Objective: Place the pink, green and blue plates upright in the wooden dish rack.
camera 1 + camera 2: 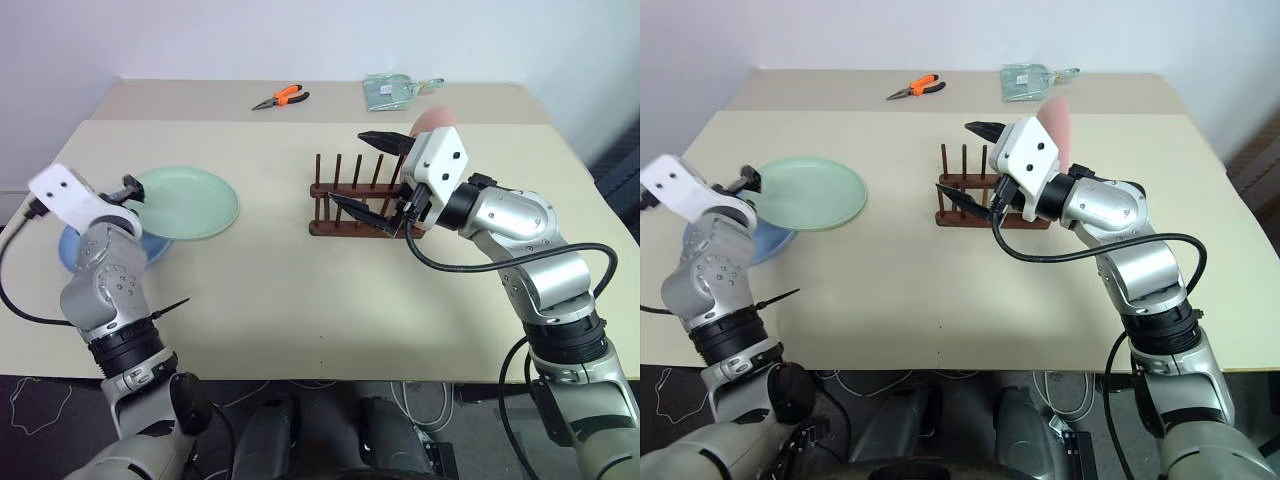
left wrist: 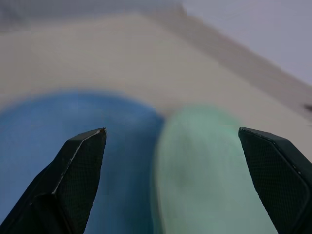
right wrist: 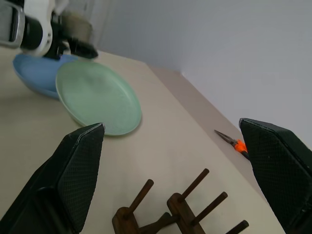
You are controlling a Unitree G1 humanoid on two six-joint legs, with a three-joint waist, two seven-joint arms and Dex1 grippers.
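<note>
1. So far one plate of three looks done: the pink plate (image 1: 1057, 128) stands upright at the end of the wooden rack (image 1: 350, 205) farthest from the green plate, partly hidden behind the right gripper. I judge it seated between the pegs, though its lower edge is hidden, so I cannot confirm the slot.
2. Left to do: the green plate (image 1: 187, 202) and the blue plate (image 1: 75, 250) both lie flat on the table (image 1: 300, 320), well to the left of the rack. The green plate overlaps the blue plate's rim and rests partly on top of it.
3. Rack contents: apart from the pink plate, the pegs toward the green plate stand bare, so room remains for two more plates.
4. Right gripper (image 1: 372, 172): jaws spread wide, nothing between them. It hangs just over the rack, next to the pink plate, not touching it as far as I can tell.
5. Left gripper (image 2: 173, 141): jaws wide apart, empty. It hovers at the near-left edge of the two stacked plates, pointing across the seam where green meets blue.
6. Judgement: the green plate, lying on top, is the likely next pick.
7. Beyond the rack: orange-handled pliers (image 1: 281, 98) and a clear dustpan (image 1: 392, 90), both well apart from it.
</note>
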